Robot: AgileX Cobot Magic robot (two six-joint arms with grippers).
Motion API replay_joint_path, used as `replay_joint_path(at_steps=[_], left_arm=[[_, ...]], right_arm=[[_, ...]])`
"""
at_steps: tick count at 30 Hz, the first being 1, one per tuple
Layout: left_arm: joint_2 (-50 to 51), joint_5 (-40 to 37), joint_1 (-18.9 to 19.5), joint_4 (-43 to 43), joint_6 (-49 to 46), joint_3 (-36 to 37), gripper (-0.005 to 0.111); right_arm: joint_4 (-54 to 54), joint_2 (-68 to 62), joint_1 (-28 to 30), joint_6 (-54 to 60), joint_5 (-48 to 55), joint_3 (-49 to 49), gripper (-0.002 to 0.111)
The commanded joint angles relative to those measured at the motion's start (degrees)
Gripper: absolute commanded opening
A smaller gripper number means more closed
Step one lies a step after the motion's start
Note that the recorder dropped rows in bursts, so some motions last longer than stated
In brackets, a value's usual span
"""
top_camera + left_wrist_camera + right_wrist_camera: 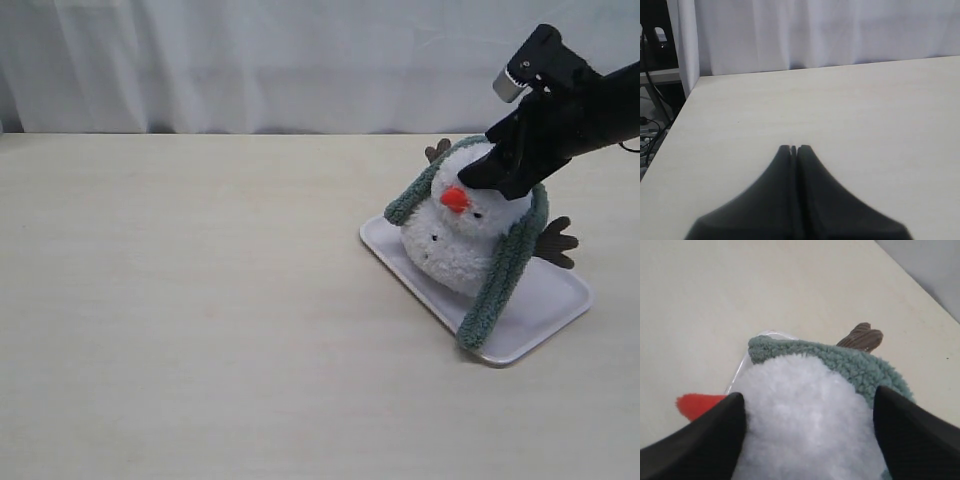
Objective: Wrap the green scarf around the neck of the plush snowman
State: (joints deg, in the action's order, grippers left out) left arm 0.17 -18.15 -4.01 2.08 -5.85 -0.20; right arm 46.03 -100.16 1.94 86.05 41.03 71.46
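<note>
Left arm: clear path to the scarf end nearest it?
Likely yes: the table left of the green scarf end is bare, and the right gripper straddles the plush snowman's head from the other side. The left gripper is shut and would need opening.

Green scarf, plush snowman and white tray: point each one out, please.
green scarf point(505, 272), exterior view, on the strip hanging down beside the snowman's body.
plush snowman point(450, 255), exterior view, on the fluffy lower ball.
white tray point(545, 300), exterior view, on its bare floor, right of the scarf.
</note>
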Motion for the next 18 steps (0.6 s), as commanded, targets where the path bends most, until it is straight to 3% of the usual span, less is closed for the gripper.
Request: replay_joint_path(at_steps=[1,6,10,12,14,17,18], left_arm=[[-0.2,0.4,0.0,0.1,-0.1,0.2,0.000],[-0.2,0.4,0.0,0.1,-0.1,0.2,0.000],[-0.2,0.4,0.0,0.1,-0.1,0.2,0.000],[-0.2,0.4,0.0,0.1,-0.1,0.2,0.000],[-0.2,0.4,0.0,0.1,-0.1,0.2,0.000],[-0.2,0.4,0.0,0.1,-0.1,0.2,0.000],[-0.2,0.4,0.0,0.1,-0.1,0.2,0.000]], right_arm=[[0.0,4.1,-0.1,-5.3,-0.5,-0.2,0.067],[-0.1,8.9,-0.1,-15.5,-0.5,-0.2,0.067],[-6.8,12.8,0.2,-33.5,-4.0,-0.2,0.063],[-16.4,14.4,0.8,-46.6,-5.2,-0.2,0.052],[-23.6,15.7,2.8,-57.3,-4.7,-0.2,0.035],[-23.4,16.3,9.9,-63.3,0.2,-0.2,0.004],[-21.9,16.0,12.1,-63.3,2.1,-0.2,0.004]])
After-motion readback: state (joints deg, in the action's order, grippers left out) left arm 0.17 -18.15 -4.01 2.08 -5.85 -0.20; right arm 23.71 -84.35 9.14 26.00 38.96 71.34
